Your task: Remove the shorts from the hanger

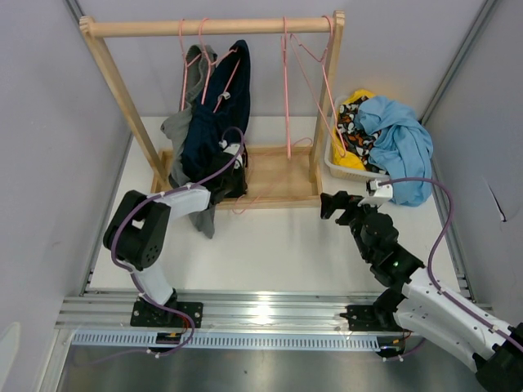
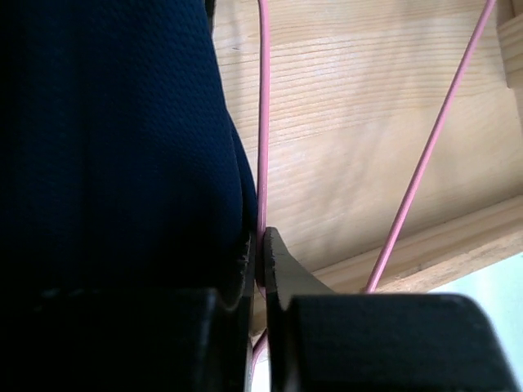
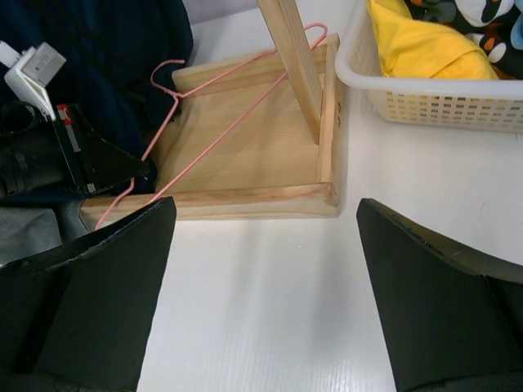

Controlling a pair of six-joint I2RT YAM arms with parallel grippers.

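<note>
The navy shorts [image 1: 214, 122] hang from a pink hanger [image 1: 219, 69] on the wooden rail and reach down to the rack's base. They also show in the left wrist view [image 2: 106, 147] and the right wrist view [image 3: 106, 41]. A second pink hanger [image 3: 221, 122] lies bare on the wooden base [image 1: 282, 175]. My left gripper [image 1: 237, 173] is low beside the shorts, and its jaws [image 2: 261, 245] are shut on that lying hanger's wire [image 2: 263, 122], with the navy cloth against the left finger. My right gripper [image 1: 331, 204] is open and empty [image 3: 265, 212] over the white table before the base's right corner.
A grey garment [image 1: 181, 126] hangs left of the shorts. Two empty pink hangers [image 1: 288, 90] hang at the rail's right. A white basket [image 1: 337, 163] of clothes with a light blue cloth [image 1: 400, 135] stands at the right. The rack's right post [image 3: 294, 65] rises from the base.
</note>
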